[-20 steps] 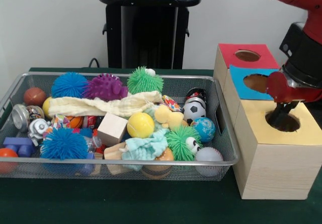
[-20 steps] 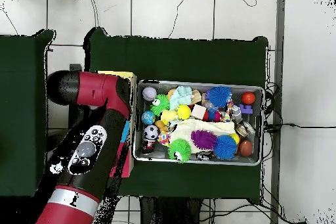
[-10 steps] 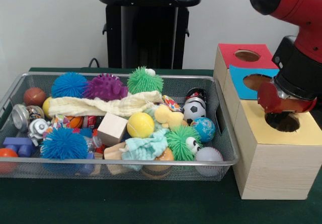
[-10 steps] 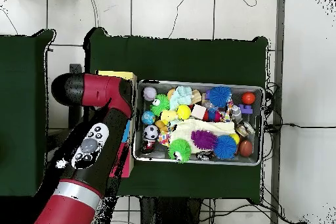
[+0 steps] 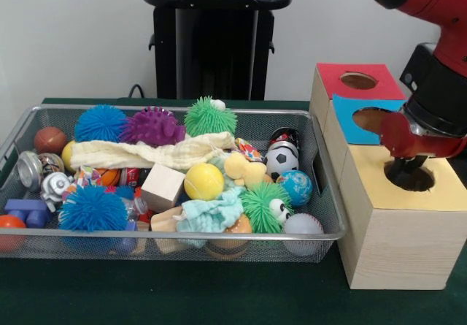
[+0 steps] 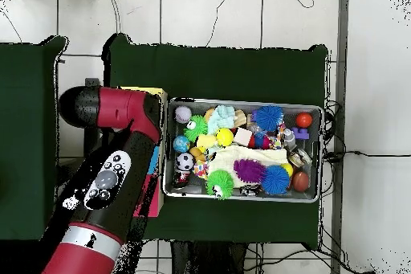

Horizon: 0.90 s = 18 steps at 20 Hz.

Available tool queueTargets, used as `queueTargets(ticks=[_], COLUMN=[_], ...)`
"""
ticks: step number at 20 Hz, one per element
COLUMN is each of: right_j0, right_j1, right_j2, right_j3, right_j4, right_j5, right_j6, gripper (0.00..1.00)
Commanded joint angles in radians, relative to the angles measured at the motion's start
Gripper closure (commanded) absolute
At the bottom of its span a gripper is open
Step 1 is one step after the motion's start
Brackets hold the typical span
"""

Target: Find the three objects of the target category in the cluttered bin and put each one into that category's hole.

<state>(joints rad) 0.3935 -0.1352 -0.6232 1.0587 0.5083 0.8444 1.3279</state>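
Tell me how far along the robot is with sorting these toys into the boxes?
Done: nothing shows how many toys have gone in; the boxes hide their contents. In hand: the gripper reaches down into the hole of the yellow-topped box, apparently at a drop-off, though whether it holds anything cannot be seen. Left: the wire bin is full of balls, blocks and cloths, so searching likely continues.

Three boxes with holes stand beside the wire bin (image 5: 325, 193): red box (image 5: 355, 84), blue box (image 5: 361, 120), yellow box (image 5: 398, 226). In the bin: five spiky balls, two blue, two green, one purple; one soccer ball (image 5: 281, 161); one wooden cube (image 5: 163, 187).
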Motion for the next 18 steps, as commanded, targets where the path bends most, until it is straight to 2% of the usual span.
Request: queueTargets(ticks=[1, 5, 7, 11, 14, 18], right_j0=[-0.049, -0.063, -0.069, -0.072, -0.072, -0.085], right_j1=[-0.056, -0.100, -0.111, -0.111, -0.098, -0.099], right_j2=[0.013, 0.057, 0.068, 0.046, 0.002, -0.013], right_j3=[-0.030, -0.019, -0.039, -0.081, -0.107, -0.111], right_j4=[-0.048, -0.018, -0.008, -0.019, -0.053, -0.078], right_j5=[0.101, 0.120, 0.149, 0.217, 0.257, 0.283], right_j6=[0.231, 0.214, 0.217, 0.224, 0.213, 0.189], gripper=[1.00, 1.00, 1.00, 1.00, 1.00, 1.00])
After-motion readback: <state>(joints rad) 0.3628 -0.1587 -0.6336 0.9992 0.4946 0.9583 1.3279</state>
